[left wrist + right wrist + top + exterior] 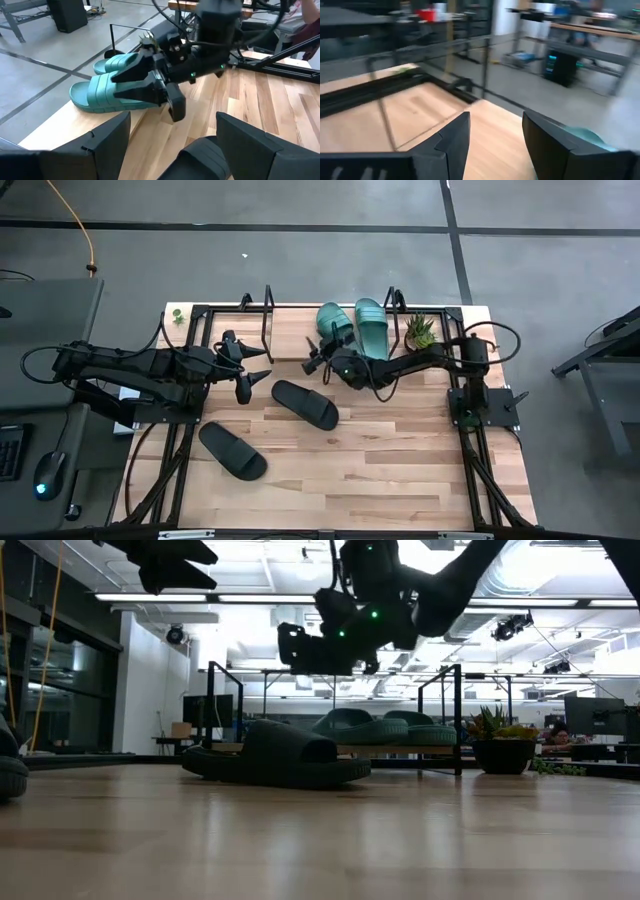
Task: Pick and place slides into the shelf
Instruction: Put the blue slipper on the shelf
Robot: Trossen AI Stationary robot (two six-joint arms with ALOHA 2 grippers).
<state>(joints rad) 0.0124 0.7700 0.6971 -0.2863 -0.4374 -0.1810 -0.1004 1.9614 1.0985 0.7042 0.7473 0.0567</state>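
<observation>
Two teal slides point(355, 328) lie side by side, soles down, on the right part of the shelf point(290, 330) at the table's far edge; they also show in the left wrist view point(107, 82). Two black slides lie soles down on the tabletop, one mid-table point(305, 404) and one nearer the front left point(232, 451). My right gripper point(311, 363) hovers open just left of the teal slides, above the shelf board, with nothing between its fingers point(131, 75). My left gripper point(248, 385) waits open over the table's left part, above the tabletop.
A small potted plant point(420, 332) stands on the tabletop, just right of the shelf. Thin black tube frames point(267, 315) rise from the shelf. The shelf's left part point(415, 107) is bare board. Black arm mounts run along both table sides.
</observation>
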